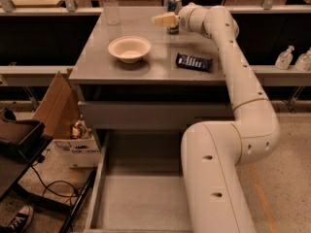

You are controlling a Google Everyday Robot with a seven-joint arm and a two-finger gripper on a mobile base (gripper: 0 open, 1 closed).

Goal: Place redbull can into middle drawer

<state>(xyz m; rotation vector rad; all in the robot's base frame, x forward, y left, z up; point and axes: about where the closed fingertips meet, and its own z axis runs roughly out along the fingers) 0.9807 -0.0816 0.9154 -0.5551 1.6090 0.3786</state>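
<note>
Camera view is showing the gripper (159, 19) reaching out over the far end of the cabinet top (160, 71), sitting right against the front of the redbull can (173, 5). The can is standing upright near the back edge, and its middle is being hidden by the gripper. From here I cannot tell whether the gripper is spread or pressed together, nor whether it is actually gripping the can or only touching it. A pale bowl (129, 48) is sitting to the left of the can, a dark snack packet (194, 62) is lying nearer the front edge, and a clear bottle (111, 4) is standing at the back left corner. Below, the middle drawer (141, 198) is standing pulled out with a bare floor, and the drawer front (155, 115) above it is sitting closed. As a judgement, the task is only beginning: the drawer is waiting open, but the can is not yet lifted, and the carry down and the release into the drawer are both remaining.
</note>
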